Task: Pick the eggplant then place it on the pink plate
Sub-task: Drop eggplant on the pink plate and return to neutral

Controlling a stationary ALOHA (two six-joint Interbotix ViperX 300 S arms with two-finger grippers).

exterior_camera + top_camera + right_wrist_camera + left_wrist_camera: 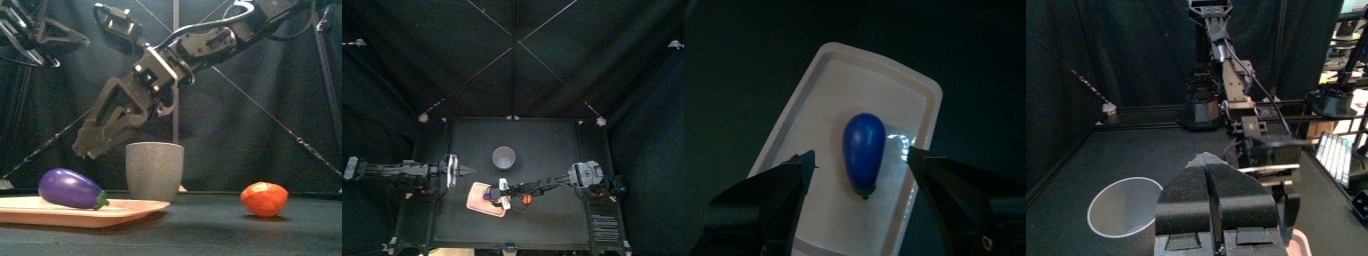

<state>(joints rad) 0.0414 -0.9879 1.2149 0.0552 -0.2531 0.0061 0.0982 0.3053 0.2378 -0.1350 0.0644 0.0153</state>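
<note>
The eggplant, purple with a green cap, lay on its side on the pink plate, in the plate's middle with bare pink around it. The plate sat flat on the bench toward the front and left of centre.

The right arm reached in from the right, past the middle. The right pincer hung over the plate with its jaws spread wide. In the right wrist view, one jaw stood to each side of the eggplant and neither touched it. The front view showed this pincer raised above the plate, with clear space between its tips and the eggplant, so it gripped nothing.

The left arm rested at the left side of the bench. The left pincer had its jaws pressed together with nothing between them, and it pointed across the bench toward the other arm.

A tall grey cup stood upright just behind the plate's right end, apart from the eggplant. A round red-orange toy lay on the bench to the right of the cup, well clear of the plate.
</note>
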